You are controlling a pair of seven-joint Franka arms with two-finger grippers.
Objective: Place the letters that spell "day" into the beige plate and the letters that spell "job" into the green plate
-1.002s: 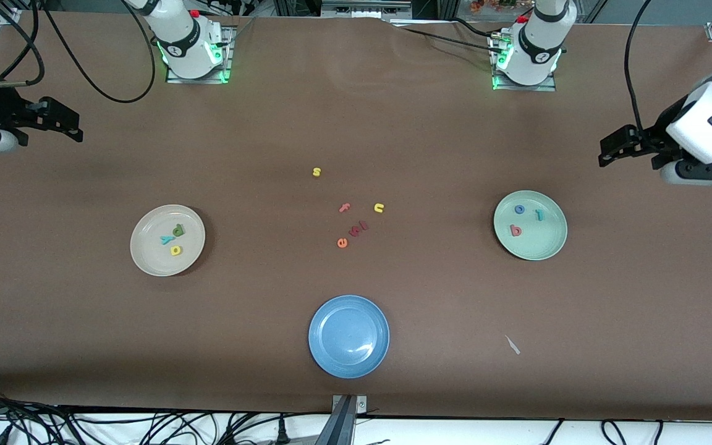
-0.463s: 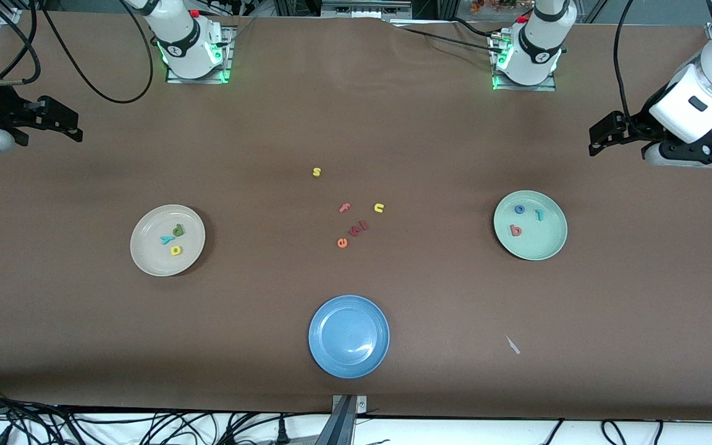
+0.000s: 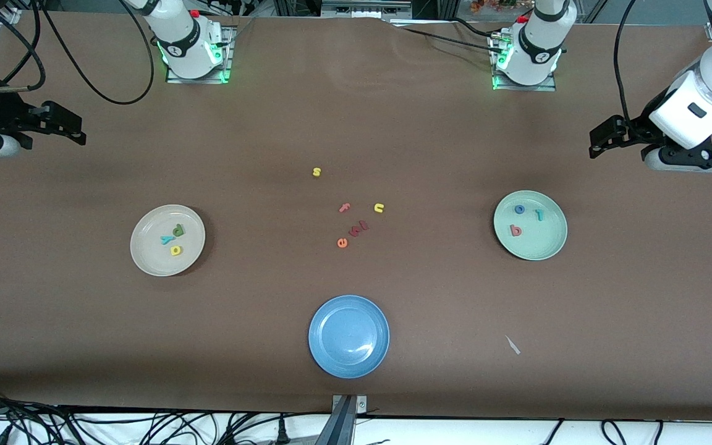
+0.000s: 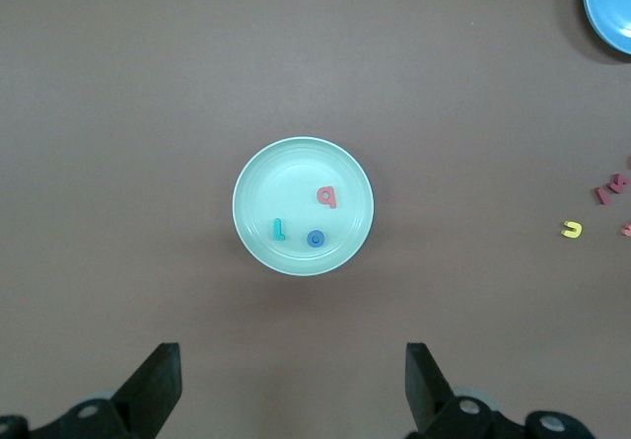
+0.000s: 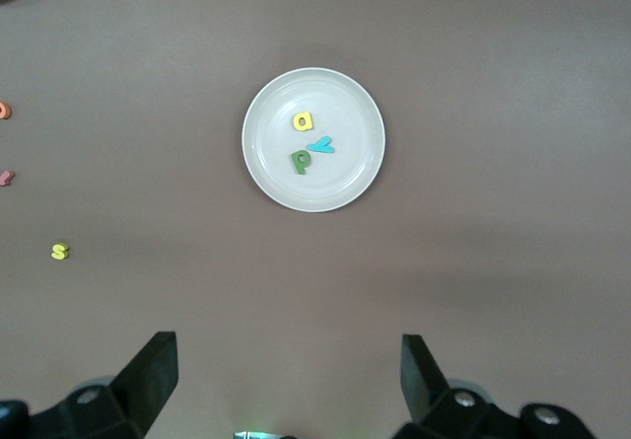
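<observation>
Both arms stay raised. Right pincer (image 3: 72, 130) hangs spread apart and empty; d, a, y (image 3: 173, 239) lie in the beige plate (image 3: 146, 256); a cyan letter, o, b (image 3: 524, 219) lie in the green plate (image 3: 544, 247); left pincer (image 3: 603, 141) hangs apart.

Both arms are glossy white with black joint rings. Their bases (image 3: 194, 46) sit on metal plates, glow green and carry a red button. Black cables (image 3: 87, 74) loop off them. The black grippers, left gripper (image 3: 603, 141) and right gripper (image 3: 65, 127), have wedge-shaped jaws.
</observation>
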